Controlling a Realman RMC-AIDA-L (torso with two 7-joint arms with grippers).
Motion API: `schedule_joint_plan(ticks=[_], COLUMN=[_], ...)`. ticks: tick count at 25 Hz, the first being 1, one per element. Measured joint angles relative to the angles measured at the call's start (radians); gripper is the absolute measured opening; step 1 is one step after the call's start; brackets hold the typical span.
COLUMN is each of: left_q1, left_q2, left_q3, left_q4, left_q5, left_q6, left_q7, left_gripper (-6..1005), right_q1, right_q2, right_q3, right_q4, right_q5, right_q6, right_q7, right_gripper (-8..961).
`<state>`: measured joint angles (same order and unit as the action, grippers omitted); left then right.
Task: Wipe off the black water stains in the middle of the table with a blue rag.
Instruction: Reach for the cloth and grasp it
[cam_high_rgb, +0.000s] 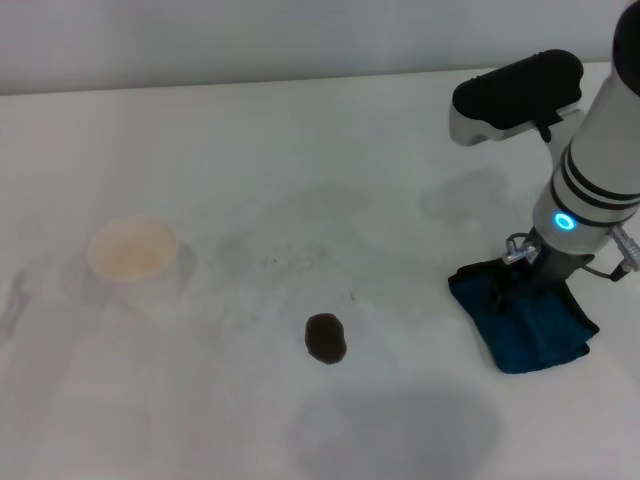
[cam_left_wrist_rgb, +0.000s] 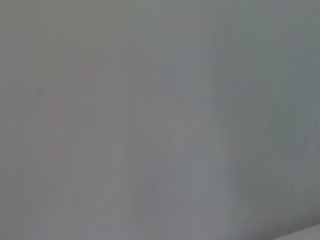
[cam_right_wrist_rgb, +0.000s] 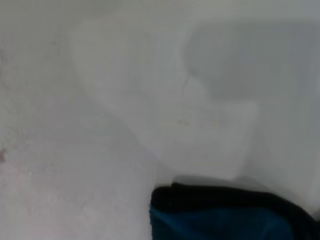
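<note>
**Picking up the rag**

Near centre, the stain (cam_high_rgb: 326, 337) sits untouched on the tabletop (cam_high_rgb: 200, 150). At three o'clock the right gripper (cam_high_rgb: 522, 283) presses onto the rag (cam_high_rgb: 528, 322); jaws hidden, grip unclear. Next: lift, carry to the stain, wipe.

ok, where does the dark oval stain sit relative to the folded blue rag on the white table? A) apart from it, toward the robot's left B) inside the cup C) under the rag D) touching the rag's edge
A: in the head view the small dark brown-black oval stain lies on bare white table, well clear of the folded dark blue rag, which lies under the right gripper.
</note>
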<state>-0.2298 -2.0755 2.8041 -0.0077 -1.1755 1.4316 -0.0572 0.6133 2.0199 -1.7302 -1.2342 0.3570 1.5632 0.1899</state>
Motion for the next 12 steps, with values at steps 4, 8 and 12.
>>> schedule_joint_plan(ticks=[4, 8, 12], left_q1=[-0.003, -0.008, -0.008], left_q2=[0.000, 0.000, 0.000], left_q3=[0.000, 0.000, 0.000], left_q4=[0.000, 0.000, 0.000], left_q5=[-0.010, -0.011, -0.012], left_q6=[-0.011, -0.023, -0.026], left_q7=[0.000, 0.001, 0.001], left_gripper=[866, 866, 866], right_q1=[0.022, 0.058, 0.076], right_q2=[0.001, 0.002, 0.004], right_q3=[-0.015, -0.039, -0.056], right_q4=[0.023, 0.073, 0.111], right_q5=[-0.003, -0.004, 0.000], right_q6=[-0.004, -0.016, -0.028], right_q7=[0.001, 0.005, 0.005], right_gripper=[535, 509, 491])
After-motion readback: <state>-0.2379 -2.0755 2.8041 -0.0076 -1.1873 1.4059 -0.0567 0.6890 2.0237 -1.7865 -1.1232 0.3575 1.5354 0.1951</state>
